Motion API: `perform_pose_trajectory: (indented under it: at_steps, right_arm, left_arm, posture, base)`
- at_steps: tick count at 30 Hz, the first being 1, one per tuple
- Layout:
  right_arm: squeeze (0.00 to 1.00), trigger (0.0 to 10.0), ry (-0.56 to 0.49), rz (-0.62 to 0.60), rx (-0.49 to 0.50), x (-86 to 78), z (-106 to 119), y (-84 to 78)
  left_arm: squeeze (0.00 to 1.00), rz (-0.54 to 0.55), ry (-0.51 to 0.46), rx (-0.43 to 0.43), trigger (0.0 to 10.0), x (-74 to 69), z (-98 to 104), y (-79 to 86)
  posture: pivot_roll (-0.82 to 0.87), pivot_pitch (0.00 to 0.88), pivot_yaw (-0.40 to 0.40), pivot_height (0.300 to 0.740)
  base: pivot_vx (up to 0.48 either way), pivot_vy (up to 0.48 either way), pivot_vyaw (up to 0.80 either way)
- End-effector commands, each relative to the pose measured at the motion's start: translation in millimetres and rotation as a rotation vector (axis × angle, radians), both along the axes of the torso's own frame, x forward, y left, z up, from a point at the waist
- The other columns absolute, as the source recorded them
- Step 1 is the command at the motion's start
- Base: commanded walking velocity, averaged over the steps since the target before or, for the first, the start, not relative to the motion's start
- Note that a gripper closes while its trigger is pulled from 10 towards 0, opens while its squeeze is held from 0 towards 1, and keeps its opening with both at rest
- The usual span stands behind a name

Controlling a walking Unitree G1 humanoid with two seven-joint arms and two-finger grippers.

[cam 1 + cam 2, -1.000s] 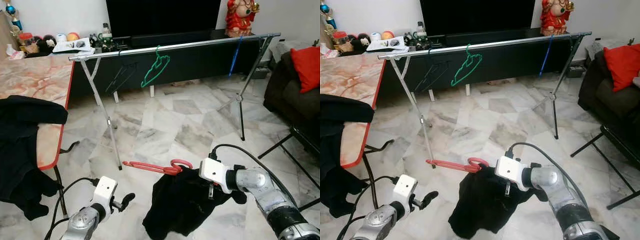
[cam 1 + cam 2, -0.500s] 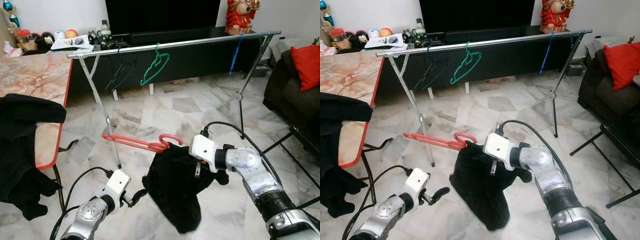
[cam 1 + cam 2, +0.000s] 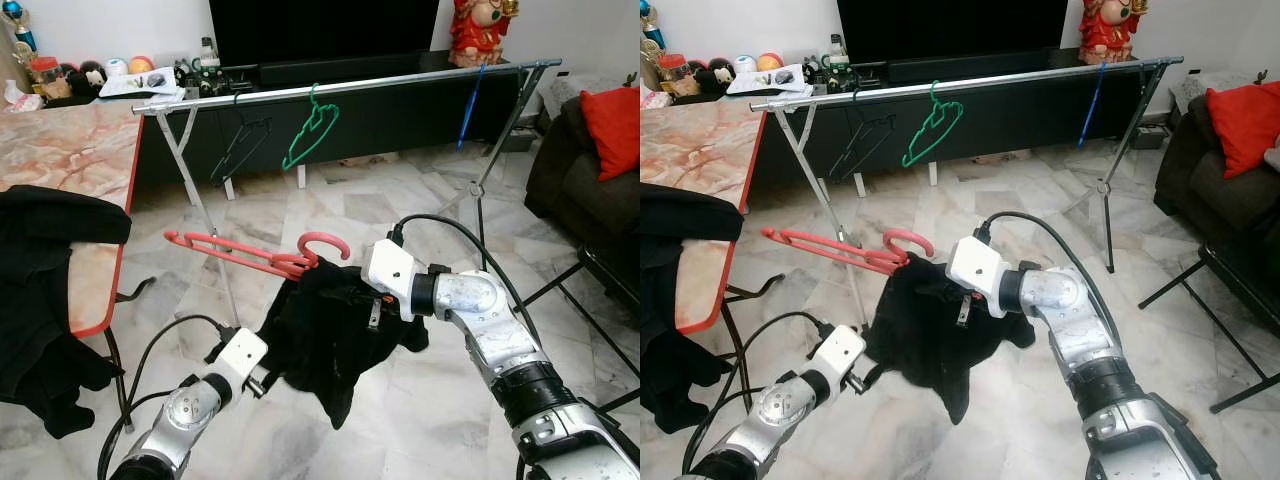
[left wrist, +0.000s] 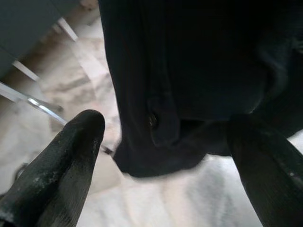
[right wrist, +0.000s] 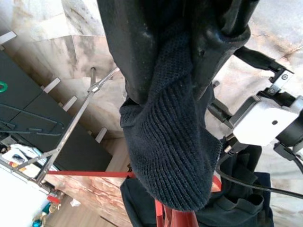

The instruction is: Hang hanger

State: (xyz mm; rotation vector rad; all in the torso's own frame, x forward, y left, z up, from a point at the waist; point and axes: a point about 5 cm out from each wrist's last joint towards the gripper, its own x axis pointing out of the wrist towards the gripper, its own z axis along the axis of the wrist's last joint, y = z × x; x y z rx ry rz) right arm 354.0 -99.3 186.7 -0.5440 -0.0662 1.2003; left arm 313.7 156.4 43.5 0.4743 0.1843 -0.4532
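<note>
At far left I note a marble-patterned counter [image 3: 60, 150] with a red edge; a black garment [image 3: 45, 290] is draped over its near end and hangs toward the floor. My left gripper [image 4: 165, 156] sits low over the marble floor [image 3: 400, 210], fingers spread apart, with nothing between them; its wrist view shows the hem of the dark sweater [image 3: 330, 330] just ahead of the fingertips [image 4: 71, 142]. The red hanger [image 3: 250, 258] is held in the air in front of me, roughly level, hook toward my right, with the dark sweater hanging from it and bunched at the hook end. My right gripper [image 5: 184, 71] is pressed shut on the knit fabric at the top of the sweater, right at the hanger's neck; whether the fingers also touch the hanger itself I cannot tell. Behind, a metal drying rack [image 3: 350, 90] spans the room, carrying a black hanger [image 3: 240, 150], a green hanger [image 3: 312, 135] and a blue hanger [image 3: 470, 105]. The red hanger is well short of the rail. At far right, a dark sofa [image 3: 570, 200] with a red cushion [image 3: 613, 130].
</note>
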Motion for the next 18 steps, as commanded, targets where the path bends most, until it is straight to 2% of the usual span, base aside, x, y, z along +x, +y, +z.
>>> perform_pose_trajectory:
  at_steps: [1, 7, 9, 10, 13, 18]
  right_arm:
    - [0.0, 10.0, -0.063, 0.021, 0.036, 1.7, 20, 5.0]
    - [0.0, 10.0, -0.057, 0.022, 0.037, 1.6, 21, 7.5]
    - [0.0, 10.0, -0.057, 0.022, 0.037, 1.7, 21, 8.0]
    - [0.0, 10.0, -0.057, 0.025, 0.037, 1.6, 21, 8.8]
    - [0.0, 10.0, -0.058, 0.028, 0.037, 1.9, 22, 10.1]
    - [0.0, 10.0, -0.059, 0.03, 0.041, 2.0, 23, 11.8]
  left_arm:
    - [0.0, 0.001, -0.01, 0.049, 10.0, -0.3, -2, 1.9]
    - [0.0, -0.022, -0.055, 0.1, 10.0, 1.1, 0, -3.6]
    - [0.0, -0.051, -0.064, 0.109, 10.0, -0.2, 0, -6.3]
    - [0.0, -0.112, -0.062, 0.15, 10.0, -3.7, -3, -10.1]
    - [0.0, -0.16, -0.071, 0.182, 10.0, -6.5, -5, -14.1]
    - [0.0, -0.181, -0.074, 0.186, 10.0, -7.5, -6, -20.1]
  posture:
    - [0.0, 0.08, 0.021, 0.74]
    - [0.0, 0.08, 0.018, 0.74]
    - [0.0, 0.08, 0.018, 0.74]
    - [0.0, 0.077, 0.016, 0.74]
    - [0.0, 0.076, 0.016, 0.74]
    - [0.0, 0.072, 0.015, 0.74]
  base:
    - [0.0, 0.0, 0.0]
    - [0.0, 0.0, 0.0]
    - [0.0, 0.0, 0.0]
    - [0.0, 0.0, 0.0]
    - [0.0, 0.0, 0.0]
    - [0.0, 0.0, 0.0]
